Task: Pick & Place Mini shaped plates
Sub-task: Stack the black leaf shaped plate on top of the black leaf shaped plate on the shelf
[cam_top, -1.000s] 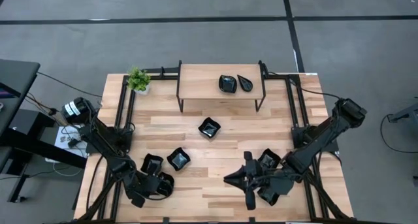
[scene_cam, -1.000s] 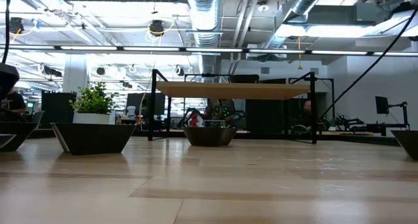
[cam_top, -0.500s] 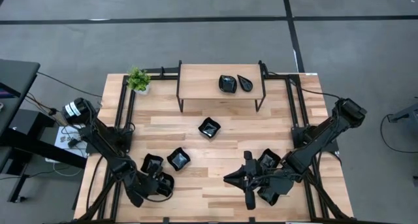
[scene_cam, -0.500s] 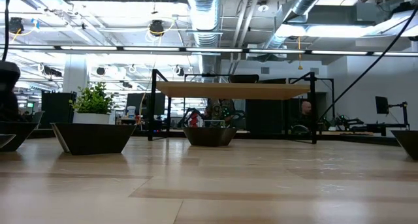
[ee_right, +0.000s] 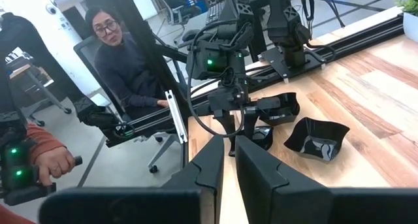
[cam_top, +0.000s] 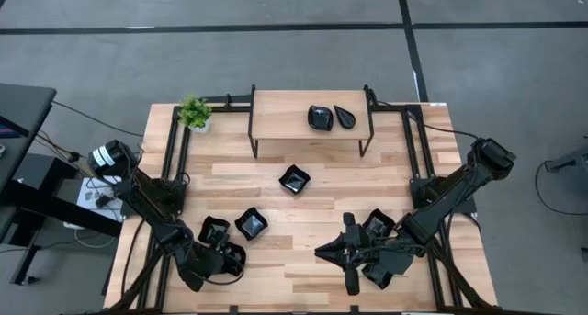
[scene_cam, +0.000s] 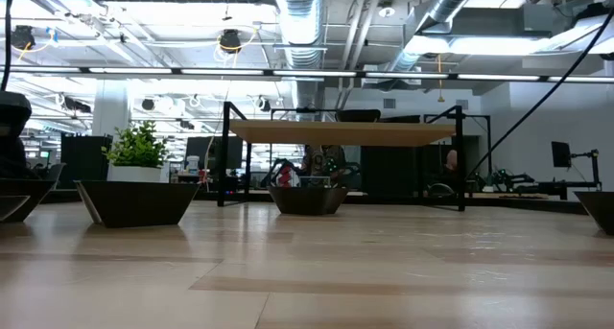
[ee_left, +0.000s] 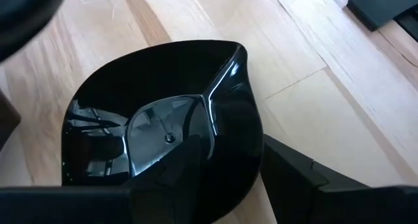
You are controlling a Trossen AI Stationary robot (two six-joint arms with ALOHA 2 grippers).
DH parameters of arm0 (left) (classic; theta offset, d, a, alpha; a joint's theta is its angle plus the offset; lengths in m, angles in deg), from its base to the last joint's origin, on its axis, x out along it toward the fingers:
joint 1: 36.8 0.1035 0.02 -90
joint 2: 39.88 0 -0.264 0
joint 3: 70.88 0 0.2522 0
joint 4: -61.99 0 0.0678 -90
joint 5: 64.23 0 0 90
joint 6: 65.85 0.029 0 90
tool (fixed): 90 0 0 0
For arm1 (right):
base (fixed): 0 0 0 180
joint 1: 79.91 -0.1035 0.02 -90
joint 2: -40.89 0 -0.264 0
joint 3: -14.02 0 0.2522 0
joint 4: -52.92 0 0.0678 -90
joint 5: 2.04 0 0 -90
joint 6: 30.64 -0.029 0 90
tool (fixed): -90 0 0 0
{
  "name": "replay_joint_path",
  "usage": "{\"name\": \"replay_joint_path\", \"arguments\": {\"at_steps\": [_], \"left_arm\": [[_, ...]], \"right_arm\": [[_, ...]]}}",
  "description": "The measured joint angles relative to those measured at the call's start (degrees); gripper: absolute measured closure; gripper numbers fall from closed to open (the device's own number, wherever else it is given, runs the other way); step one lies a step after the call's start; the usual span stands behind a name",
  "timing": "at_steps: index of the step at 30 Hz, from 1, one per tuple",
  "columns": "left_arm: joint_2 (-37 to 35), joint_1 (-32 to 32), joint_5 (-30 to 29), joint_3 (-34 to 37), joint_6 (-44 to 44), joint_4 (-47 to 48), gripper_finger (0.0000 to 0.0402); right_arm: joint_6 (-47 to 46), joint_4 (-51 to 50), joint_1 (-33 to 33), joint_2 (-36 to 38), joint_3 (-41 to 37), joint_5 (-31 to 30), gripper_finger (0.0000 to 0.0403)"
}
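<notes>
Several glossy black mini plates are in view. Two lie on the raised wooden shelf (cam_top: 276,118): a squarish plate (cam_top: 320,118) and a teardrop plate (cam_top: 345,117). One squarish plate (cam_top: 294,179) rests on the table's middle. Two more plates (cam_top: 250,224) (cam_top: 214,230) rest on the table at the near left. My left gripper (cam_top: 225,258) is at the near left, part open at a teardrop plate (ee_left: 163,139). My right gripper (cam_top: 320,253) is shut and empty near the table's near edge, pointing toward the table's left. Two plates (cam_top: 377,225) (cam_top: 381,274) lie beside the right arm. My left gripper straddles the teardrop plate's rim wall (ee_left: 247,142), near the rounded end. One finger (ee_left: 294,175) stands outside the wall; the other is lost against the black inside. In the right wrist view the plate (ee_right: 279,108) rests on the tabletop beneath the gripper.
A small green potted plant (cam_top: 194,113) stands at the far left corner. Black frame rails (cam_top: 175,159) run along the table's left and right sides. A seated person (ee_right: 124,61) and another person's hand (ee_right: 49,160) show beyond the table's left edge. Bare wood lies between the two grippers.
My left arm has shifted slightly at the near left, as the low view shows at its left edge. The plates on the table and shelf stand where they were.
</notes>
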Motion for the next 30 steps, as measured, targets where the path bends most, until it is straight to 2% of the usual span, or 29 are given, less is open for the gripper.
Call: {"name": "replay_joint_path", "arguments": {"at_steps": [7,20,30], "left_arm": [[0.0,0.0,0.5,0.0,0.0,-0.8,0.0258],[-0.6,0.0,0.6,0.0,0.2,-2.3,0.0346],[-8.4,0.0,-2.2,0.0,1.9,-3.0,0.0373]], "right_arm": [[-0.1,0.0,0.0,0.0,0.0,0.0,0.0367],[-0.1,0.0,0.0,0.0,0.0,0.1,0.0367],[-0.5,-0.1,0.0,0.0,0.0,0.1,0.0367]]}}
